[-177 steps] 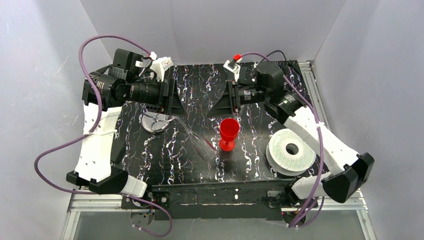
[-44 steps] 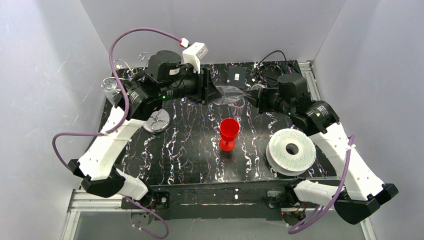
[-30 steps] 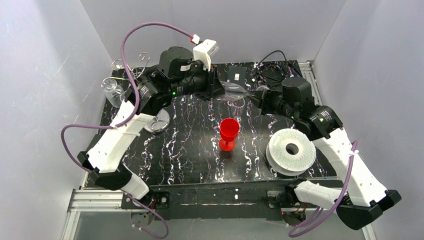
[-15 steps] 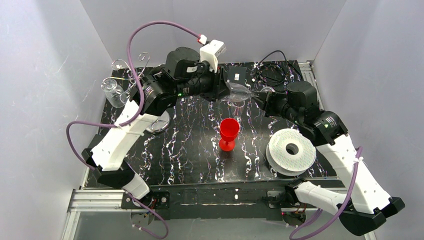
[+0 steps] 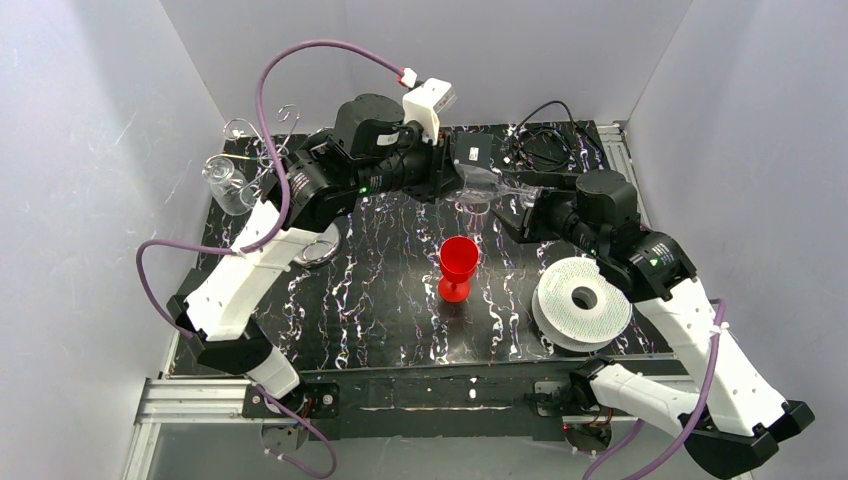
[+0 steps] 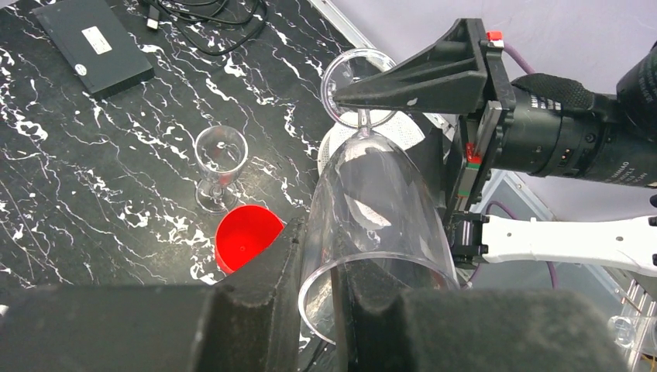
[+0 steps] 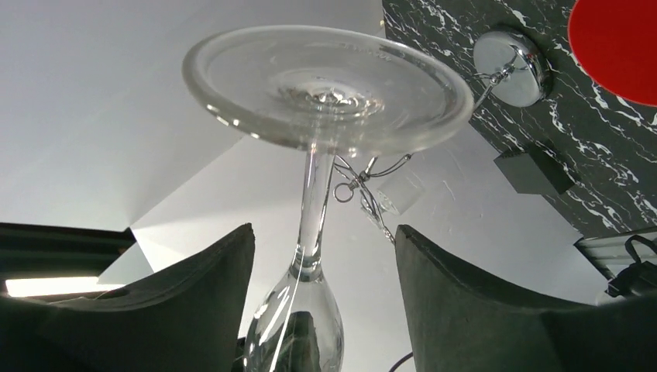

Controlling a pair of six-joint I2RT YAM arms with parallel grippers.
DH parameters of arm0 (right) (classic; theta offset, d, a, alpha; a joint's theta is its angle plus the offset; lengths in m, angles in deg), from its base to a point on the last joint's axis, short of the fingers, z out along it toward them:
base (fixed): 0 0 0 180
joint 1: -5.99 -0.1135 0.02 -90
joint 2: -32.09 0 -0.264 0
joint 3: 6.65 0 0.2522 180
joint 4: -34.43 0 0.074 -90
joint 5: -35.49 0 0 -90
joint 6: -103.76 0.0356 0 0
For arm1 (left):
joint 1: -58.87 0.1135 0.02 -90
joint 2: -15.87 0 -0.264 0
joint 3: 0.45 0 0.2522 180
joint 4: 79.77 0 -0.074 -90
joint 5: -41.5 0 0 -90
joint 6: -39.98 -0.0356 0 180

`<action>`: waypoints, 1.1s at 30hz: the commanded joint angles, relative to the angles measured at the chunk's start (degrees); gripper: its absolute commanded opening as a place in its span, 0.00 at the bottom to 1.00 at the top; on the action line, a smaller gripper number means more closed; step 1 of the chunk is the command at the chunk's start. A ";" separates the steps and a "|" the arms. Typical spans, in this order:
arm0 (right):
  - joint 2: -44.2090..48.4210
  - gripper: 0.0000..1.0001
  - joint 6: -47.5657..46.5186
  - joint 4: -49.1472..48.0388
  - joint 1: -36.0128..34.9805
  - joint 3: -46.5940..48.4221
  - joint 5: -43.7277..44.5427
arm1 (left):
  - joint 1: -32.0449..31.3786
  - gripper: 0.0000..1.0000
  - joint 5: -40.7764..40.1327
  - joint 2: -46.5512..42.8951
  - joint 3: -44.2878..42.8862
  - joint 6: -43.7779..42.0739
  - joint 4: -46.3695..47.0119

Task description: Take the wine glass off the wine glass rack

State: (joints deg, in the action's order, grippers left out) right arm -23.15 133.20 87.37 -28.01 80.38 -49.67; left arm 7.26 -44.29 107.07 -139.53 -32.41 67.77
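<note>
**A:** Starting nearest the arm bases, what sits on the black, white-veined tabletop (image 5: 380, 310)?

**B:** A white ridged spool (image 5: 583, 300) on the right, then a red plastic goblet (image 5: 458, 265) upright near the middle. Neither is part of the job.

**A:** And beyond the goblet?

**B:** The clear stemmed wine glass (image 6: 372, 201), lying on its side in the air above the tabletop. The left gripper (image 6: 321, 291) is clamped on the bowl near its rim. The right gripper (image 7: 321, 248) stands open astride the stem, just below the foot, with a gap on each side (so it has hold of nothing).

**A:** Where is the rack?

**B:** At the far left, well apart from the held glass. It is a thin silver wire rack on a round shiny base (image 7: 513, 66), and another clear glass (image 5: 226, 180) hangs from it.

**A:** So which step is this?

**B:** The glass is already off the rack. I read this as a hand-over from right to left.

**A:** What does the next move call for?

**B:** In my judgement, the right fingers must back clear of that thin, slick stem while the left keeps hold. Otherwise they could catch the foot and tip the glass out of the grip.
</note>
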 commanded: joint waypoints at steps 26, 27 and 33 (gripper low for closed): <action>6.79 0.94 -57.66 -19.32 0.16 1.64 10.45 | 0.93 0.00 -22.81 2.77 -15.29 -11.01 -13.31; 7.63 0.97 -58.11 -22.00 0.16 0.14 10.01 | 1.41 0.00 -23.10 2.37 -14.78 -10.89 -13.71; 13.80 0.96 -56.68 -35.53 0.16 -10.60 12.94 | 4.67 0.00 -24.17 1.96 -14.87 -9.15 -18.10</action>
State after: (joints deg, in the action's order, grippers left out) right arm -12.33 78.82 62.54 -28.09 73.39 -39.66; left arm 9.73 -64.75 112.08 -154.18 -42.49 52.02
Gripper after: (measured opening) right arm 0.960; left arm 0.144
